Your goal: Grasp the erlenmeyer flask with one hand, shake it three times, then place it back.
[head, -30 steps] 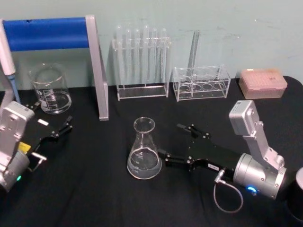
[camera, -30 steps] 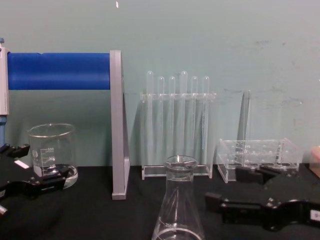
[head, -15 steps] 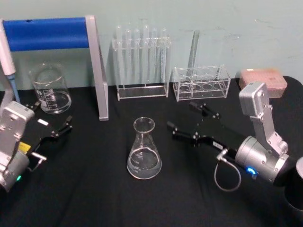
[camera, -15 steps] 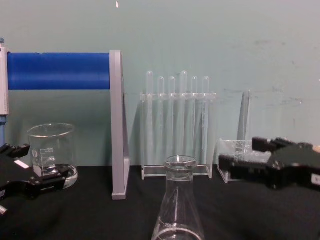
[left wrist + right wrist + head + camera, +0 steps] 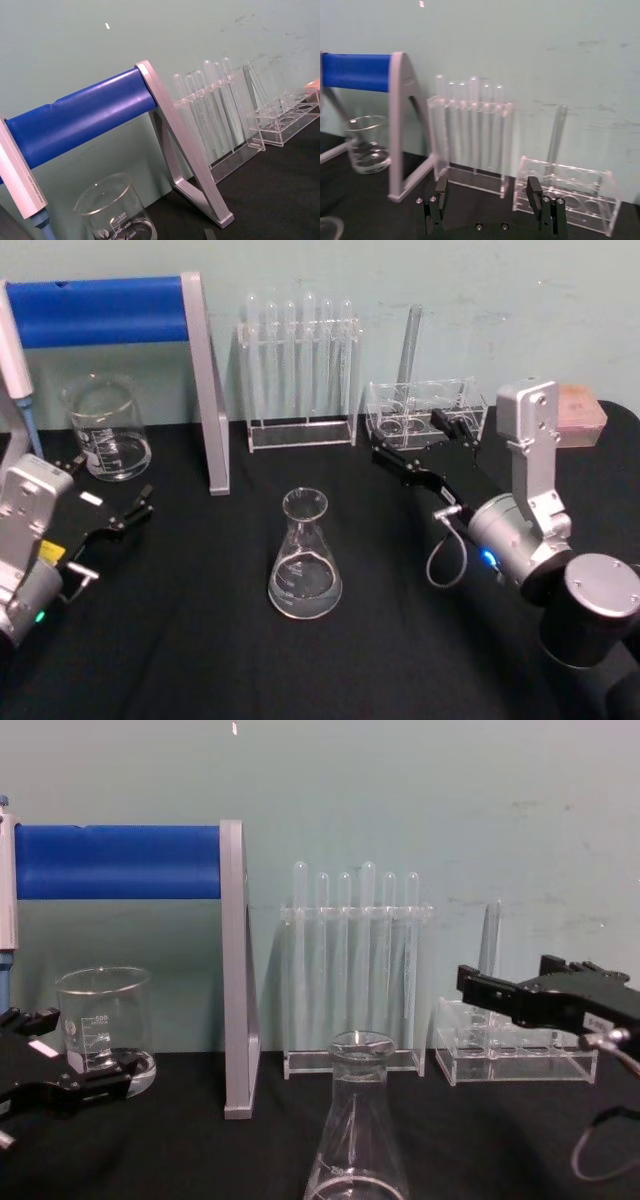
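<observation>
The fingers of the right gripper [image 5: 425, 445] are spread apart and empty, raised near the low clear rack [image 5: 425, 415], well apart from the erlenmeyer flask [image 5: 304, 558]. The flask stands upright on the black table [image 5: 200, 640], centre front, with a little liquid in its base. We judge it light, rigid, slippery and fragile; we would grip it at the narrow neck below the flared rim. The left gripper [image 5: 125, 515] rests spread beside the beaker [image 5: 105, 428].
</observation>
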